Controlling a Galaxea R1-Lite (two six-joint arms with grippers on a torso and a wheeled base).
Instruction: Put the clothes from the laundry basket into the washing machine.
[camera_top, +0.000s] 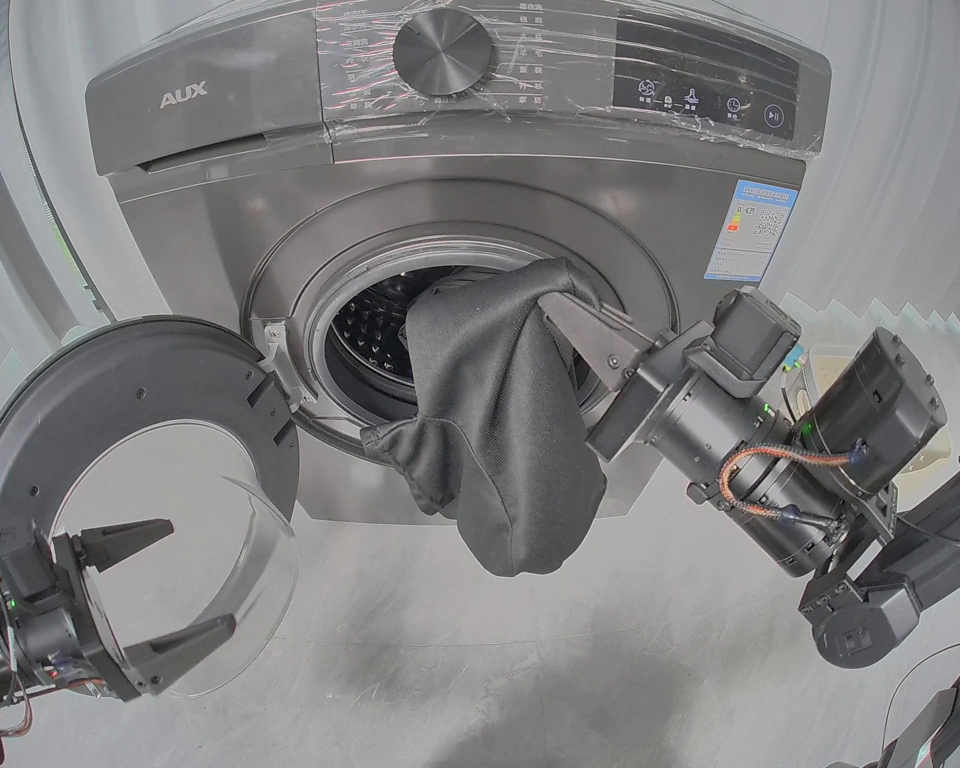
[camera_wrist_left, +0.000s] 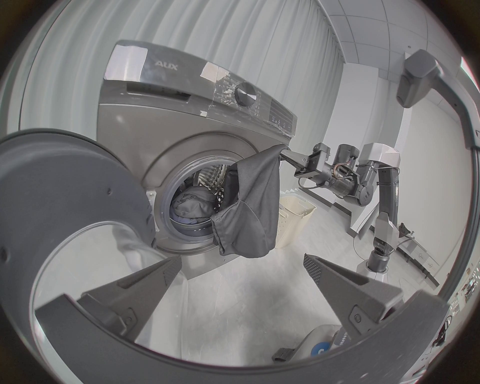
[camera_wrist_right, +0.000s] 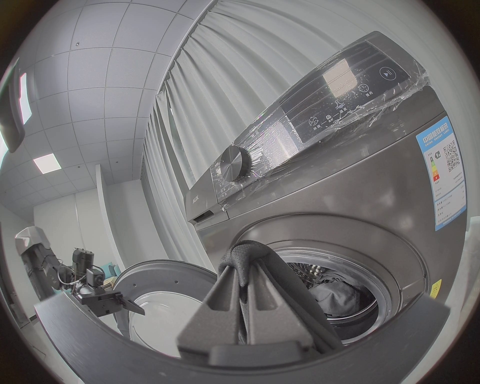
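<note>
Right gripper (camera_top: 565, 300): we see its fingers clamped together on the top edge of a dark garment (camera_top: 500, 430), at the upper rim of the washing machine (camera_top: 220, 220) opening.
Garment: it hangs from that grip across the mouth of the drum (camera_top: 375, 330). Its lower part droops over the front lip, clear of the floor.
Drum contents: the left wrist view lets us see a grey bundle of clothes (camera_wrist_left: 192, 202) lying inside.
Laundry basket (camera_wrist_left: 297, 210): in the same view it is pale and stands on the floor just beside the machine. We cannot tell what it holds.
Door (camera_top: 120, 380): swung wide open on the robot's left.
Left gripper (camera_top: 200, 575): fingers apart, holding nothing, low in front of the door's window.
</note>
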